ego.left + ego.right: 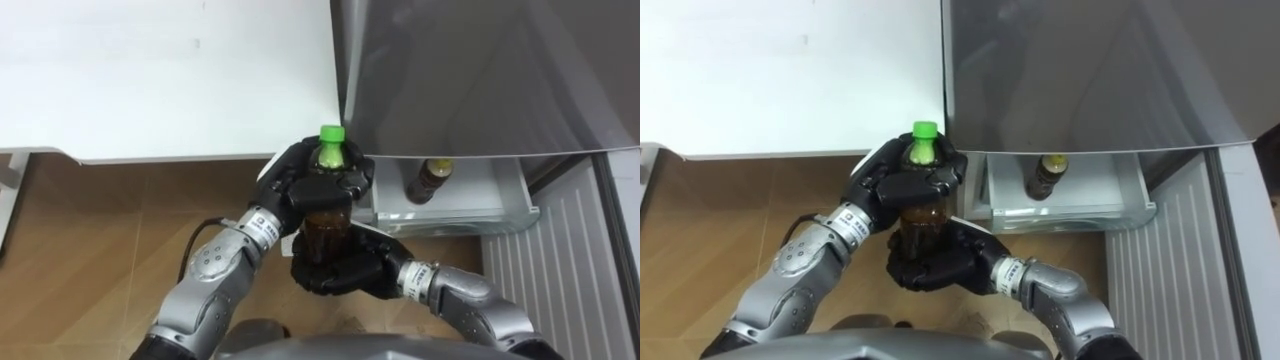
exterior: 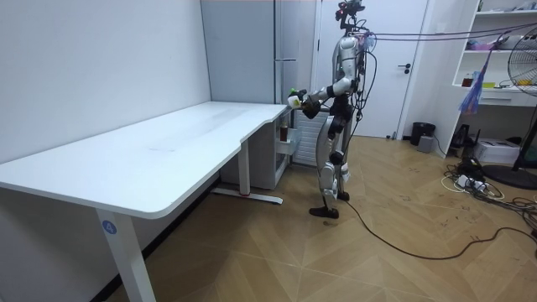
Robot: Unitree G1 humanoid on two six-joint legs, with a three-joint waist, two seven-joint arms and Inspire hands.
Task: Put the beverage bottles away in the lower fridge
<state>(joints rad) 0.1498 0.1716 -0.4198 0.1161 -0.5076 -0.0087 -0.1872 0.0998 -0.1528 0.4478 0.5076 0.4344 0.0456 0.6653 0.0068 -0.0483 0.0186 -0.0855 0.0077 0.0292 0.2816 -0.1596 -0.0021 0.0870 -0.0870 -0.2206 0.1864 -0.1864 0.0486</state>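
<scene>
While two bottles show, only one is held: a brown bottle (image 1: pixel 325 228) with a green cap (image 1: pixel 332 133) stands upright between the two robot hands. The left robot hand (image 1: pixel 300 185) has its fingers curled tight round the bottle's shoulder, just under the cap. The right robot hand (image 1: pixel 340 272) is curled round its base from below, so both grip the same bottle. The second bottle (image 1: pixel 428 180), dark with a yellow cap, sits in the one open drawer (image 1: pixel 500 215) of the fridge (image 1: pixel 480 70), to the right of the hands and a little beyond them, apart from both. The table (image 1: pixel 150 70) lies beyond the left robot hand and to its left, its near corner close to the cap. In the room view the robot stands upright at the table's end before the fridge, both hands raised in front of its chest.
</scene>
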